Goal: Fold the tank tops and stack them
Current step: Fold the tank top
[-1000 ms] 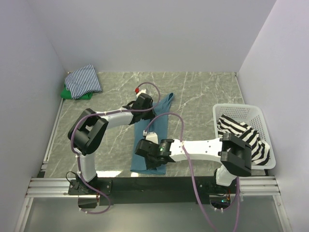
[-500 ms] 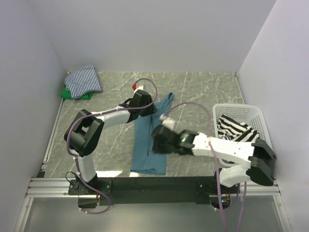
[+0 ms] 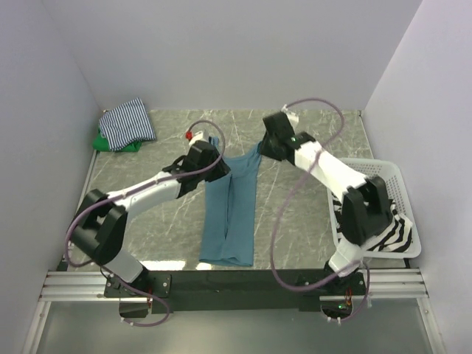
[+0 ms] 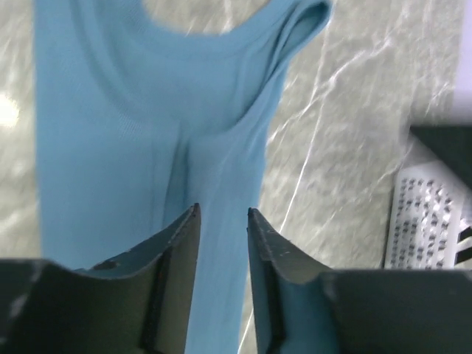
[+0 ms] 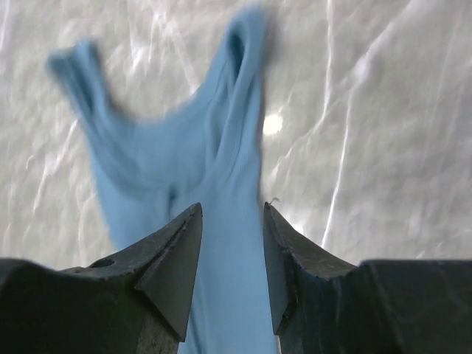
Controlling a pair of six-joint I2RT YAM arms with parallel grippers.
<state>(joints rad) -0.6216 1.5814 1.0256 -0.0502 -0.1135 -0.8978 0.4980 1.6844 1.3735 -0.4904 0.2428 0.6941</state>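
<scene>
A teal-blue tank top (image 3: 230, 214) lies lengthwise on the marble table, straps at the far end. My left gripper (image 3: 218, 171) hovers over its far left part, open, with only cloth (image 4: 110, 147) showing below the gap (image 4: 223, 212). My right gripper (image 3: 264, 149) is at the far right strap, also open (image 5: 232, 208) above the teal cloth (image 5: 221, 169). A thin navy-white striped top (image 3: 127, 122) lies folded on a green one (image 3: 110, 144) at the back left. The bold black-white striped top (image 3: 383, 225) hangs in the basket.
The white lattice basket (image 3: 365, 164) stands at the right edge of the table, also seen at the right of the left wrist view as the basket (image 4: 428, 214). White walls close in the table on the left, back and right.
The right arm swung from the near end of the teal top to its far right strap. The left arm shifted slightly left. Both jaws opened, and the top's far end lies as before.
</scene>
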